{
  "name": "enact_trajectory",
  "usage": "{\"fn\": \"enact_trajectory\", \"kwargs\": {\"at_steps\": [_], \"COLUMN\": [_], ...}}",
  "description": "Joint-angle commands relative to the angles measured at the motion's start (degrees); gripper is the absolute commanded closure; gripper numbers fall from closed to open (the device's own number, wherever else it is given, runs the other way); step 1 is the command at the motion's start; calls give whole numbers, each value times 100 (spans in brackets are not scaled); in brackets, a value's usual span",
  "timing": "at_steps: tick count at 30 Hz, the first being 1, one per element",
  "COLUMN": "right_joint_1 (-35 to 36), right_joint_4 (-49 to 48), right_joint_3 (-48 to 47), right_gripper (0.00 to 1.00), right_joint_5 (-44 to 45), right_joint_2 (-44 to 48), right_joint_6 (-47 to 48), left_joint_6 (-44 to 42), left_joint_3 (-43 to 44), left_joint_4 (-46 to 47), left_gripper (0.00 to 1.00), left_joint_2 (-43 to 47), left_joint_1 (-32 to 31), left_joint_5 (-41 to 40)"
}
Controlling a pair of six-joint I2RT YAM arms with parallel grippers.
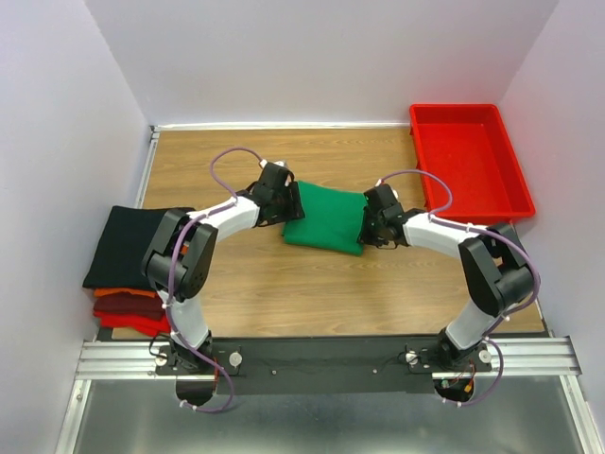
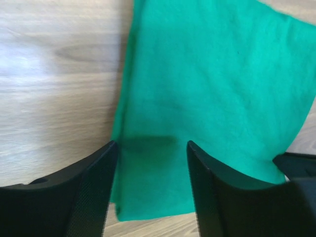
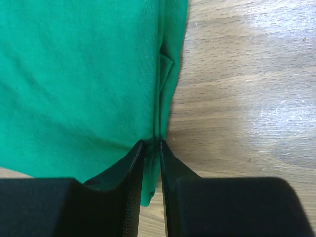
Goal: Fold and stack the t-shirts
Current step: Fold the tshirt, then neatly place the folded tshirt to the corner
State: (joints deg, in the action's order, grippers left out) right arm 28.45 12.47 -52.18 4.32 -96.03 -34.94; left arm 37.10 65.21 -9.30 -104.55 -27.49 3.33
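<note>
Green t-shirt [image 1: 324, 218], centre of frame: plain bright green, no print, darker shade along folds. Pile at left edge: black t-shirt [image 1: 128, 241] on top, plain; orange t-shirt [image 1: 115, 294] as thin strip beneath; red t-shirts [image 1: 128, 323] lowest, dark red over brighter red. Tray [image 1: 470, 161], upper right: solid glossy red. Table [image 1: 284, 284]: light brown, streaked wood grain. Arms [image 1: 227, 216]: white with black joints. Cables [image 1: 234, 149]: purple. Left gripper [image 2: 150, 144], right gripper [image 3: 151, 143]: matte black.

Here we go: two white-shelled arms, left arm [image 1: 232, 216] and right arm [image 1: 435, 233], with chunky black joints, each trailing a purple cable [image 1: 231, 152] up from the silver slotted rail [image 1: 113, 359]. Black base plate [image 1: 321, 361] on that rail, small screws showing. Left claw [image 2: 150, 148] and right claw [image 3: 151, 145]: matte black, finely textured fingers [image 2: 94, 197].
</note>
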Motion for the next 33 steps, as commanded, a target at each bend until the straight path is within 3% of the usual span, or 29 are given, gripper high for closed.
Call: {"fn": "enact_trajectory", "kwargs": {"at_steps": [1, 6, 15, 20, 29, 33], "right_joint_1": [29, -49, -603, -823, -955, -955], "right_joint_4": [-60, -60, -113, -175, -245, -289], "right_joint_3": [243, 218, -519, -758, -793, -881], "right_gripper": [75, 74, 72, 71, 70, 63], "right_joint_5": [184, 263, -132, -397, -651, -810], "right_joint_2": [58, 155, -266, -443, -452, -469], "right_joint_6": [-31, 13, 233, 286, 216, 128], "left_joint_6": [-255, -677, -1284, -1285, -924, -801], "left_joint_3": [202, 466, 967, 801, 291, 264], "left_joint_4": [-132, -379, -661, -380, -107, -90], "left_gripper": [30, 21, 23, 25, 25, 25], "left_joint_2": [278, 331, -538, -768, -873, -1006], "left_joint_1": [24, 146, 305, 323, 323, 226], "left_joint_5": [-543, -720, 554, 1265, 1196, 1091]}}
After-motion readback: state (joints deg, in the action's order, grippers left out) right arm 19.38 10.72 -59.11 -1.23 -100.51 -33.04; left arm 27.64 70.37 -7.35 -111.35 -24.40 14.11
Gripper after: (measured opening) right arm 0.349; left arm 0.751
